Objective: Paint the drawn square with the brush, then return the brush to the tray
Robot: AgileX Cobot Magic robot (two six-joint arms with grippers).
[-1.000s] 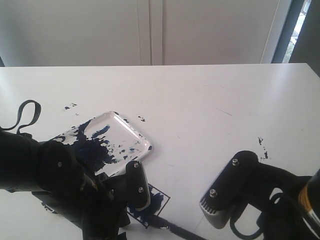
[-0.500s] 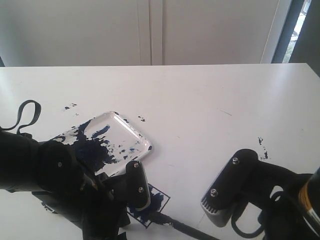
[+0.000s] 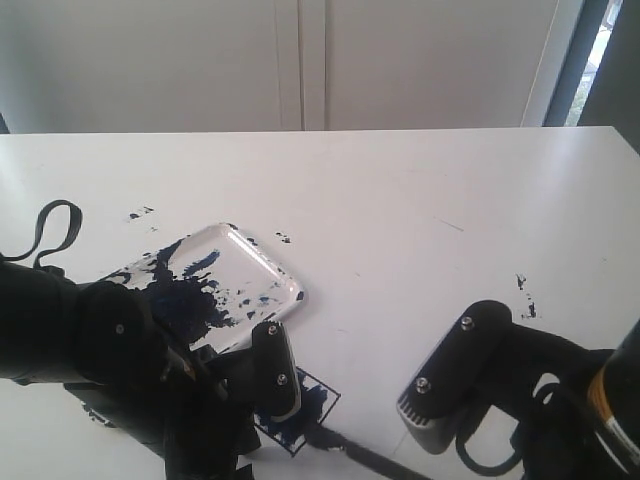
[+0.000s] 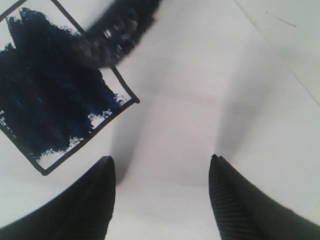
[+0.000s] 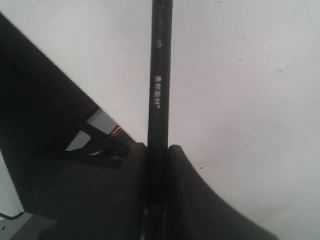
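The drawn square (image 4: 55, 95), black-outlined, is mostly filled with dark blue paint; in the exterior view the drawn square (image 3: 305, 408) lies just in front of the tray (image 3: 262, 262). The tray is clear plastic smeared with dark blue. The brush (image 3: 352, 455) lies low over the table, and its blurred bristle end (image 4: 107, 32) is over the square's edge. My right gripper (image 5: 157, 150) is shut on the brush handle (image 5: 160, 75). My left gripper (image 4: 160, 160) hovers open beside the square, with nothing between its fingers (image 3: 277, 372).
Small dark paint specks dot the white table (image 3: 420, 200) near the tray (image 3: 283, 238) and at the right (image 3: 522, 283). A black strap loop (image 3: 52, 228) sticks up at the left. Pale cabinet doors stand behind the table.
My right gripper has shifted slightly left with the brush; the bristle end stays at the square's near corner. The left arm has not moved.
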